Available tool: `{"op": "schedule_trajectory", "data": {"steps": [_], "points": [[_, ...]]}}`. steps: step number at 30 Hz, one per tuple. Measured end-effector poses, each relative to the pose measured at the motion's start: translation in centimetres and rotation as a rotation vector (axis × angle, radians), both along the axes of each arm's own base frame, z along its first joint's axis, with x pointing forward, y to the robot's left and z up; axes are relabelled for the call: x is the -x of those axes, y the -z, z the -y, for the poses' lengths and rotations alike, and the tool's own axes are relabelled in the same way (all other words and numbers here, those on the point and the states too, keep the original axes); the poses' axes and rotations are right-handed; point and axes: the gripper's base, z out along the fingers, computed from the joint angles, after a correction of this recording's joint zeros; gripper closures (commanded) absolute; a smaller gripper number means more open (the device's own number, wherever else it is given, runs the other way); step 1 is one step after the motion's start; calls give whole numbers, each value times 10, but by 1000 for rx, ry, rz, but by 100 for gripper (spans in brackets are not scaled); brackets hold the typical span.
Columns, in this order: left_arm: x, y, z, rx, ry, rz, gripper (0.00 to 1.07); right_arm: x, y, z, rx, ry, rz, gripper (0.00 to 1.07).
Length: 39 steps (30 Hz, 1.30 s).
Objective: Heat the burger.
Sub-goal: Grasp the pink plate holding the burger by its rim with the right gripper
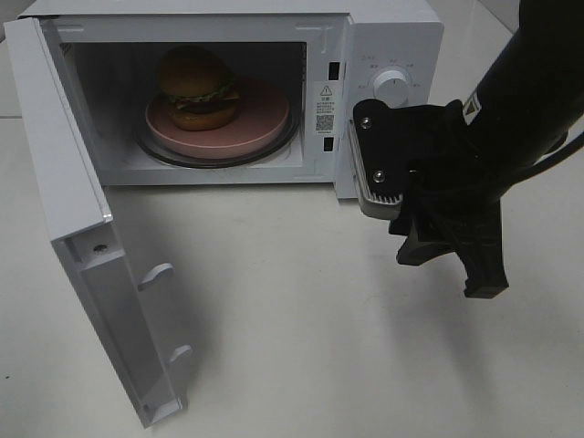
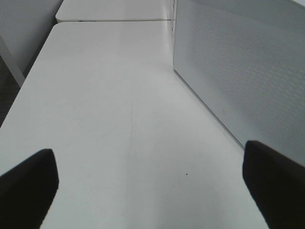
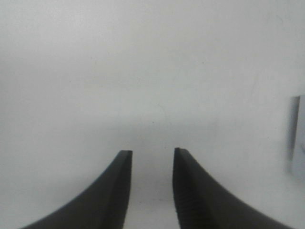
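Observation:
The burger rests on a round pink plate on the glass turntable inside the white microwave, whose door hangs wide open to the left. My right gripper hovers over the table just in front of the microwave's control panel, fingers pointing down. In the right wrist view the right gripper shows a narrow gap with nothing in it, only bare table below. My left gripper is wide open and empty over the table beside the microwave's open door; it does not show in the exterior view.
The microwave's dial sits on the panel right of the cavity. The open door juts far out over the white table toward the front left. A second table adjoins at the far end in the left wrist view.

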Motion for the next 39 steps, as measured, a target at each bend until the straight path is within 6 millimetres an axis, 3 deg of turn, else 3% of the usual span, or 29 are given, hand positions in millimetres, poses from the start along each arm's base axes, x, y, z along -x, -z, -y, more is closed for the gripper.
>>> {"op": "schedule_trajectory", "data": {"steps": [2, 4, 5, 7, 20, 25, 39], "points": [[0, 0, 0, 0, 0, 0, 6, -1, -1, 0, 5, -22, 16, 53], [0, 0, 0, 0, 0, 0, 6, -6, -2, 2, 40, -71, 75, 36], [0, 0, 0, 0, 0, 0, 6, -6, -2, 2, 40, -71, 75, 36], [0, 0, 0, 0, 0, 0, 6, -8, -2, 4, 64, -86, 101, 18], [0, 0, 0, 0, 0, 0, 6, -14, -5, 0, 107, -156, 227, 18], [0, 0, 0, 0, 0, 0, 6, -18, -10, -14, 109, -176, 279, 18], [0, 0, 0, 0, 0, 0, 6, -55, -5, -69, 70, -225, 369, 20]]}}
